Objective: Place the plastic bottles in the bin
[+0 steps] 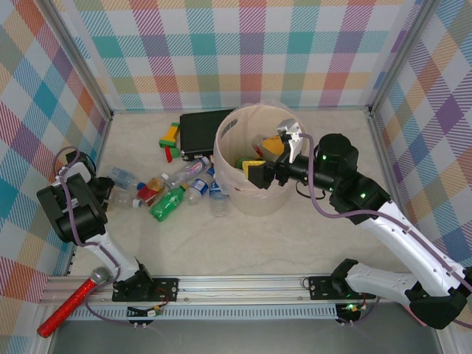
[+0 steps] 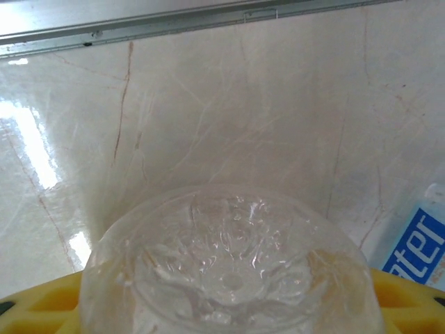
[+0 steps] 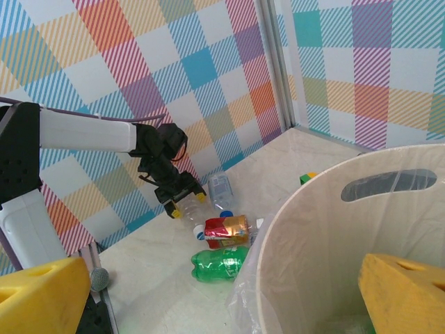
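The whole counter (image 1: 295, 243) is being looked down on by the top camera from high behind its near edge, far enough off that the left arm (image 1: 74, 214) and the bin (image 1: 254, 205) are being taken in together. The left wrist camera is being held very close to the base of a clear bottle (image 2: 229, 236) between the fingers of the left pincer (image 2: 229, 299), and is being faced down at the counter towards an aluminium rail (image 2: 139, 24). The right wrist camera is being pointed low across the bin's rim towards the left arm, so the bin, the green bottle (image 3: 219, 263) and the left pincer are being shared with the top view.
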Motion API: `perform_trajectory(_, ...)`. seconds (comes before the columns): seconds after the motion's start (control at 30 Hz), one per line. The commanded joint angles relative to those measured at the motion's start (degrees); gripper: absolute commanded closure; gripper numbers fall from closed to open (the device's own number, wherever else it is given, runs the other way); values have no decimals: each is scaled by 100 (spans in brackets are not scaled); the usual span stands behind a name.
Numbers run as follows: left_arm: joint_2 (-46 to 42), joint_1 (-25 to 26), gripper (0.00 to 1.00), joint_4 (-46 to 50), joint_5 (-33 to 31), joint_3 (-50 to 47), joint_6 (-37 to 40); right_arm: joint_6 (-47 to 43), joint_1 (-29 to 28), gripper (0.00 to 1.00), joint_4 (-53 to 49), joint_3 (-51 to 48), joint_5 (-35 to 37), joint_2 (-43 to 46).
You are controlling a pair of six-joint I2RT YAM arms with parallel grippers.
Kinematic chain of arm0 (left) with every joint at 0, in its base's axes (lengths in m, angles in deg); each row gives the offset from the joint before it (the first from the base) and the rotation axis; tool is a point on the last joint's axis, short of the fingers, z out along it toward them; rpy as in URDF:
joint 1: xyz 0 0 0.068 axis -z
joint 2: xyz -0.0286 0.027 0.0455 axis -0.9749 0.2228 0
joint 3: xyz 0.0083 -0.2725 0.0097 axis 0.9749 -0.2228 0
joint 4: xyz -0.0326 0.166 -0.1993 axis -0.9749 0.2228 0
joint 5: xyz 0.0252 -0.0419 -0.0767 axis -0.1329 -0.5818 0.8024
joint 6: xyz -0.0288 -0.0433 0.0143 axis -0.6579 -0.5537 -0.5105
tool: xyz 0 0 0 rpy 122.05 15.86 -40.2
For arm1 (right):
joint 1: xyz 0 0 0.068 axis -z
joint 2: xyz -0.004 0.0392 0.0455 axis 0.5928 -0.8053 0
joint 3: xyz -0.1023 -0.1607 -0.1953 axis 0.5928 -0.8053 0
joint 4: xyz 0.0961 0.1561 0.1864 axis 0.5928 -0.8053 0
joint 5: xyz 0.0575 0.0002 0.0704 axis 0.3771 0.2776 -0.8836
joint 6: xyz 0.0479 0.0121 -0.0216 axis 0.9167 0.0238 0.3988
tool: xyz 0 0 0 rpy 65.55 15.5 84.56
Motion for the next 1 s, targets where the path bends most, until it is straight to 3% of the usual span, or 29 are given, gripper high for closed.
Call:
perform_trajectory(0.0,-414,-91,46,58,-108,-159,-85,33,-41,1,-8,-2,0,132)
perform_trajectory(0.43,-1996,-88,46,288,-117,-515,-168,69,-44,1,121,-128,20,169)
perform_trajectory(0.6,-2866,66,47,472,-407,-428,-11,88,-50,1,165,-133,-4,122)
perform_trajectory(0.8,-3654,838,46,695,-1084,62,63,119,-50,1,236,-172,-34,32)
perform_trajectory(0.97,-3985,2008,50,604,-1752,569,211,134,-49,1,244,-187,-7,14)
